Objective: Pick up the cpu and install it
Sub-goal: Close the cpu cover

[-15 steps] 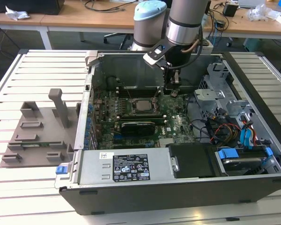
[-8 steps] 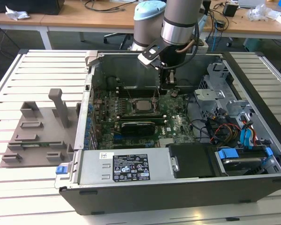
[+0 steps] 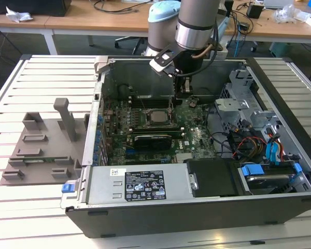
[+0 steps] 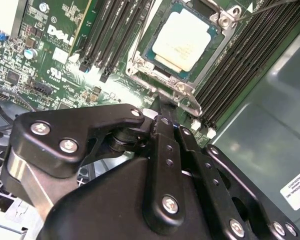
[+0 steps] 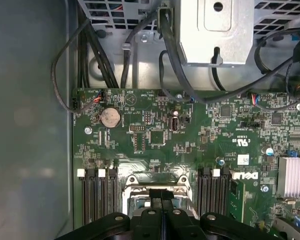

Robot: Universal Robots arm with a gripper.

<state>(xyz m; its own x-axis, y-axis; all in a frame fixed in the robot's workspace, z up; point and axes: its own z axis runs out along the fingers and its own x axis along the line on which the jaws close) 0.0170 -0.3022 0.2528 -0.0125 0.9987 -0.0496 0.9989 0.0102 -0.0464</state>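
a: what are you counting around the computer case (image 3: pixel 197 202)?

b: i'm counting one case, and one slatted table (image 3: pixel 36 218) is lying under it. one grey tray (image 3: pixel 41 150) is sitting outside the case, at the exterior view's left of it.

a: and inside the case?

b: one green board (image 5: pixel 190 130) is lying inside the case. on it one cpu (image 4: pixel 182 40), one long black card (image 3: pixel 153 139), one coin cell (image 5: pixel 110 117) and one finned heatsink (image 5: pixel 294 175) are sitting.

a: how many arms are you seeing?

b: one arm (image 3: pixel 197 21) is reaching into the case, carrying one gripper (image 3: pixel 182 89), and i'm counting two fingers (image 5: pixel 155 199) on it.
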